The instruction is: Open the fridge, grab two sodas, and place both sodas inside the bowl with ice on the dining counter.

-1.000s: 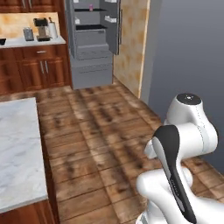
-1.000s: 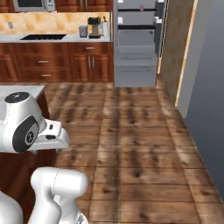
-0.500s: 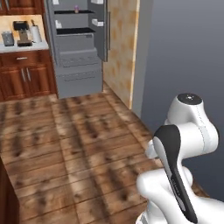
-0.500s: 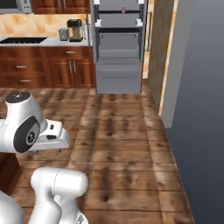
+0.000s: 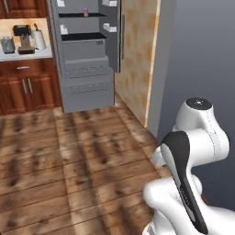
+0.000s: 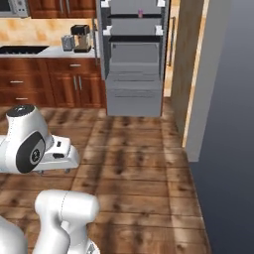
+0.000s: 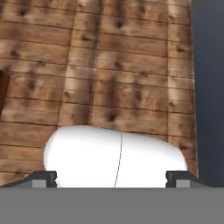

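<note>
The fridge [image 5: 87,73] [image 6: 134,74] stands ahead with its upper doors swung open, showing black shelves and white door bins. One of the sodas, a small pink-purple can [image 5: 85,11] [image 6: 140,13], stands on the top shelf. In the hand view my gripper [image 7: 111,177] points down at the wooden floor, its fingertips [image 7: 43,177] wide apart, open and holding nothing. My arm is folded close over the base, well short of the fridge. The bowl and the dining counter are out of view.
Left of the fridge runs a wall counter with reddish wood cabinets [image 5: 27,87], a coffee machine [image 5: 25,39] [image 6: 82,37] and a black cooktop [image 6: 20,49]. A yellow-orange patterned side wall [image 5: 137,55] and a grey wall [image 5: 202,55] close the right. Plank floor [image 6: 139,154] lies between.
The whole picture has shifted: the base has moved, so the fridge now looks nearer and more central and the marble counter has left the left view. The arm's pose is unchanged.
</note>
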{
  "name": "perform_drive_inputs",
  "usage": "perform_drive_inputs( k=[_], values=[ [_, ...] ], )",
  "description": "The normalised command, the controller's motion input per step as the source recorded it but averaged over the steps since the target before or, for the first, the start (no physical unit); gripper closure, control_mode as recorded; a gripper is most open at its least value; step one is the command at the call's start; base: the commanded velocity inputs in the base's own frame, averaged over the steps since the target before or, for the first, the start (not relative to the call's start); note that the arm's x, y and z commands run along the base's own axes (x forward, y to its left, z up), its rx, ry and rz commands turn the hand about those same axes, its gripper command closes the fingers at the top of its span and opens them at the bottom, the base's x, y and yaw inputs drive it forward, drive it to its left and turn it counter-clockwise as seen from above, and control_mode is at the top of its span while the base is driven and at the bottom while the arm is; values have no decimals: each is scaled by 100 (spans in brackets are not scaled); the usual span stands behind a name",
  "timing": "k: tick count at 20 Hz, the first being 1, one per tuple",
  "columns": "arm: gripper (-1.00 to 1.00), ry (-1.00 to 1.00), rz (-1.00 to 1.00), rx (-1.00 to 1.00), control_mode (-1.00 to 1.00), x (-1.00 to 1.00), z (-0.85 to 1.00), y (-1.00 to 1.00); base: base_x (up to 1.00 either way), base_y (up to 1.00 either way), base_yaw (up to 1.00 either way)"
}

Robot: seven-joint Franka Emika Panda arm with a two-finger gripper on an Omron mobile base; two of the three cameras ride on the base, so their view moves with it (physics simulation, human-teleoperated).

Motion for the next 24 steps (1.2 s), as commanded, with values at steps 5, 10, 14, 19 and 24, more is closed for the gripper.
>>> perform_drive_inputs(
  k=[5, 10, 14, 19, 24],
  values=[
    [-100, 0, 0, 0, 100, 0, 0, 0, 100, -22, 10],
    [-100, 0, 0, 0, 100, 0, 0, 0, 100, -29, 10],
    [-100, 0, 0, 0, 100, 0, 0, 0, 100, -30, 9],
    [-100, 0, 0, 0, 100, 0, 0, 0, 100, -28, 8],
    [-100, 0, 0, 0, 100, 0, 0, 0, 100, -33, 7]
  ],
)
